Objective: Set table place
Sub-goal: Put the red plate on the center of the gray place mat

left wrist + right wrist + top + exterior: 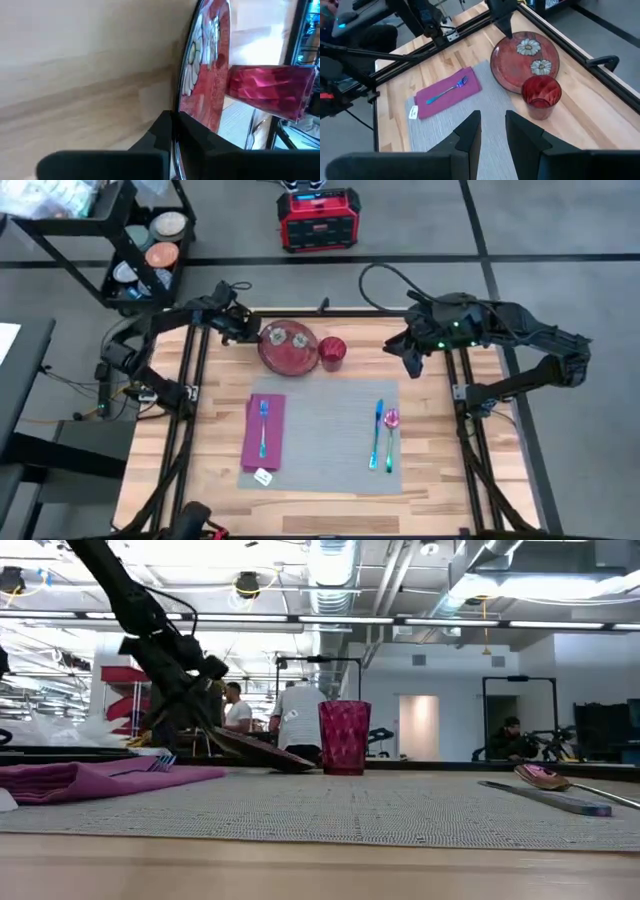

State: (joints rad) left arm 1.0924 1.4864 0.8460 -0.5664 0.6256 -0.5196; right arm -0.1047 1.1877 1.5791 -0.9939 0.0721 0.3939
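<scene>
Grey placemat (325, 435) lies mid-bench with the magenta napkin (264, 430) and fork (263, 426) on its left, knife (377, 434) and spoon (390, 432) on its right. Plate (288, 347) sits beyond its far edge, tilted up, left gripper (250, 330) pinching the rim closed. So it's the plate step, I'd say: next, carry it onto the mat between fork and knife, clearing the red cup (332, 352) just beside it. Right gripper (408, 358) hovers off the mat's far right corner, fingers (468, 134) parted, empty. Plank bench (440, 470); shelf cart (140, 250), red case (318, 218), people in the room behind.
</scene>
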